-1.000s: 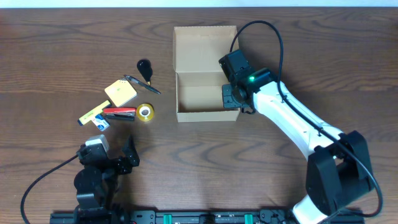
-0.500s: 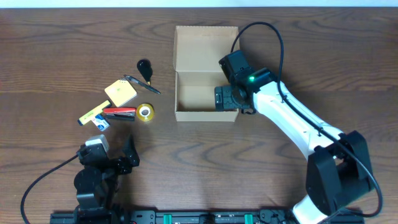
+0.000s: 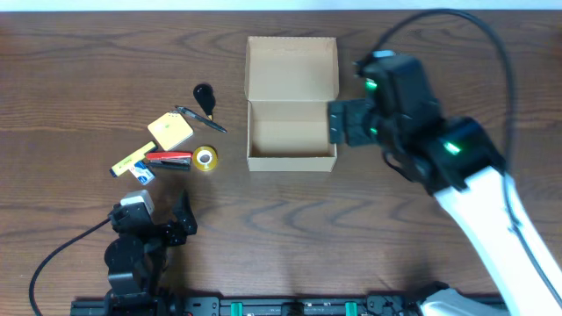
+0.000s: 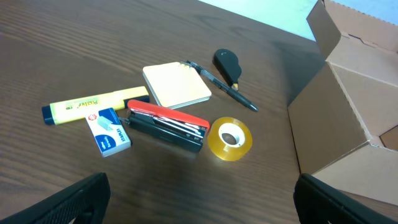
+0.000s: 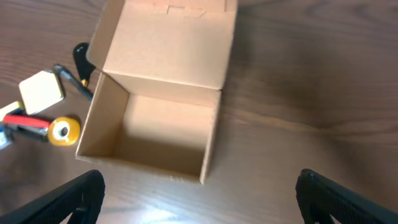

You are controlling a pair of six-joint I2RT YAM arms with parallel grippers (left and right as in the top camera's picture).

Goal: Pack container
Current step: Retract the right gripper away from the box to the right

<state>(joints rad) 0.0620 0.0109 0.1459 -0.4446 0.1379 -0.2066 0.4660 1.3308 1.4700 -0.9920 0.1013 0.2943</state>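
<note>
- Overhead: the box sits open and empty on the bench. The right end effector hangs just right of the box, spread wide and holding nothing. A sweep to the left at this height would pass above the box.
- The left end effector, also wide and empty, sits well left of the box. Bare bench lies between them.
- Left wrist: left of the box, the stapler lies just beside the tape roll. A wide grab may drag both.
- Right wrist: the lid flap leans back behind the box. A high approach from that side risks catching it, while the bench right of the box is free.
</note>
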